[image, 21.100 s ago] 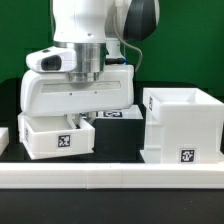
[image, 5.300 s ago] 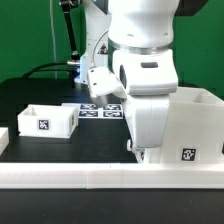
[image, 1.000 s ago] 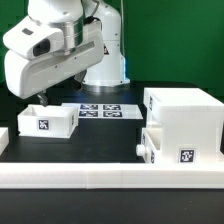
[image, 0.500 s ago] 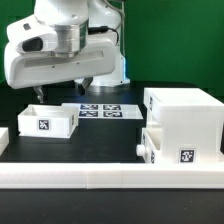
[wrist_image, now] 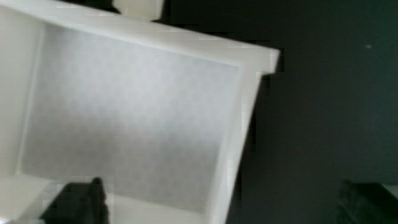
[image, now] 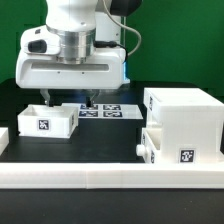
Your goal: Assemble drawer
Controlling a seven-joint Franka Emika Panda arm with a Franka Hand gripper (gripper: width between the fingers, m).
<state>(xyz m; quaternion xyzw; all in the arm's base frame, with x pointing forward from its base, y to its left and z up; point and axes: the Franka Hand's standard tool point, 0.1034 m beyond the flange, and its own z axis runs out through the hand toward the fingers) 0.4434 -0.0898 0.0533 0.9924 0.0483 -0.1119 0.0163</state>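
You will find the gripper (image: 69,102) hanging low over the loose tray (image: 43,124), which sits on the black table (image: 110,135) at the exterior view's left. The jaws stand wide apart and grip nothing. In the wrist view, one fingertip (wrist_image: 80,196) is over the tray's floor and the other is over bare table, with a side wall between them. Contact cannot be confirmed. The drawer housing (image: 186,115) stands well apart at the exterior view's right, with a second tray (image: 152,146) seated in its lower slot.
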